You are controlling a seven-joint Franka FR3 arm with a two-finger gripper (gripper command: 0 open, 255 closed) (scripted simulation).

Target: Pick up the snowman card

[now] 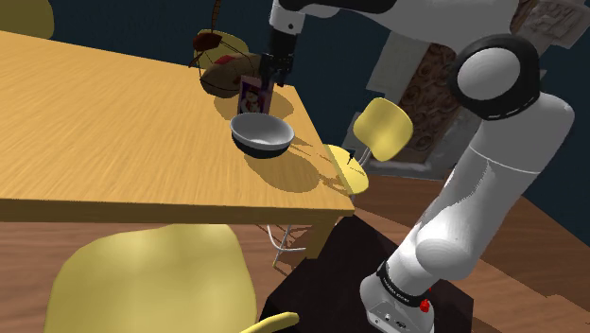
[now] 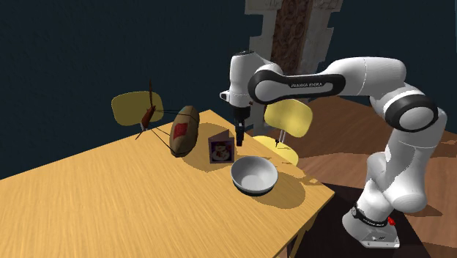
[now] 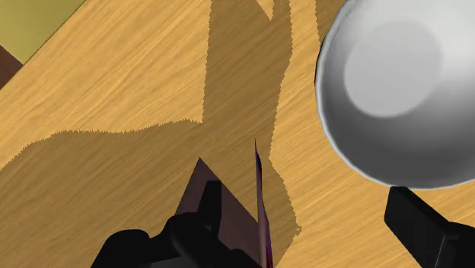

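Three things are sitting in a row on the table [image 2: 110,198]: a model airship, then the card [image 2: 220,150] standing upright, then a bowl [image 2: 254,174]. The gripper [image 2: 239,141] is hovering right at the card's top, jaws spread wide. The wrist view is showing the card edge-on between the fingers, not clamped.

wooden table [image 1: 113,132]; yellow chairs [image 1: 383,125] around it; dark blue walls [image 2: 58,44].
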